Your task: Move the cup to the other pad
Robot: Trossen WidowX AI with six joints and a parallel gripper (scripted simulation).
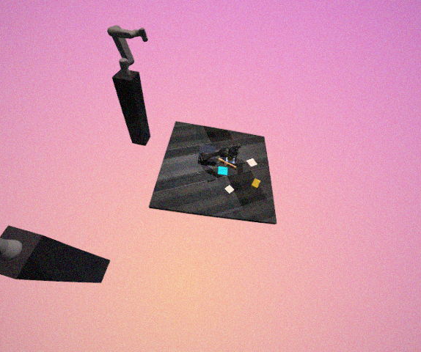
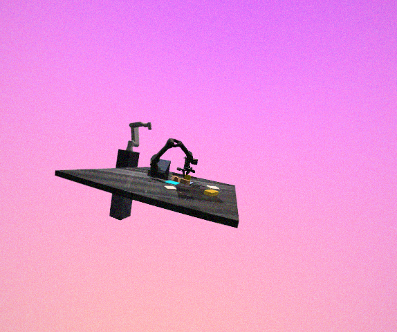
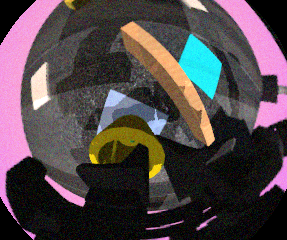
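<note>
The yellow cup (image 2: 188, 176) (image 3: 96, 148) is over the light blue pad (image 3: 107, 106). Its rim faces the wrist camera, and the cup looks tilted in that view. My gripper (image 2: 185, 174) (image 3: 150, 138) is shut on the cup's wall, one finger inside the rim and one outside. A small green spot, likely a marble, shows inside; the finger hides the rest. Whether the cup's base touches the pad cannot be told. The cyan pad (image 1: 222, 170) (image 2: 172, 182) (image 3: 201, 65) lies on the other side of the orange bar (image 1: 224, 161) (image 2: 185, 181) (image 3: 171, 75).
The bar stands between the two pads, close to the cup. A yellow block (image 1: 256, 183) (image 2: 211, 192) and two white tiles, one (image 1: 251, 162) (image 2: 213, 187) (image 3: 40, 87) and another (image 1: 229, 188) (image 2: 170, 187), lie farther out. Grey arms on pillars stand off the table.
</note>
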